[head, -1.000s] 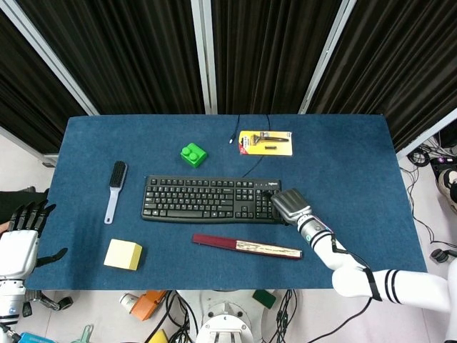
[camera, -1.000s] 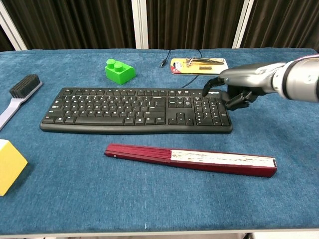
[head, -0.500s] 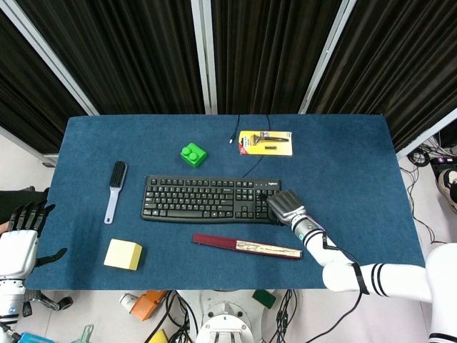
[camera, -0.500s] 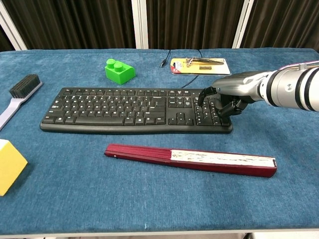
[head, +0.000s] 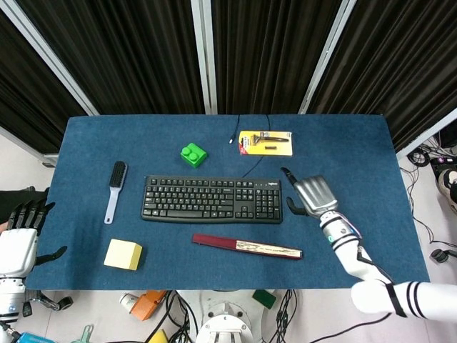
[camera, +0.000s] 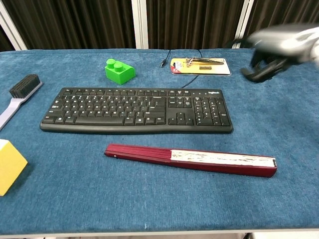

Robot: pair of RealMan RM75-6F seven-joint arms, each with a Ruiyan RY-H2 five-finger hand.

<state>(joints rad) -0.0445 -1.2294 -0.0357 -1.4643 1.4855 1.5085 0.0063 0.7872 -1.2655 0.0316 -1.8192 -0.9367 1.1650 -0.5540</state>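
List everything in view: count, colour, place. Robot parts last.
keyboard: 1, black, mid table, cable running to the far edge
folded fan: 1, dark red, in front of the keyboard
toy brick: 1, green, behind the keyboard
brush: 1, black bristles with pale handle, left of the keyboard
block: 1, yellow, near left corner
tool pack: 1, yellow card, far centre
table: 1, blue cloth
left hand: 1, black fingers, off the table's left edge, holds nothing
right hand: 1, silver, fingers spread, right of the keyboard, holds nothing
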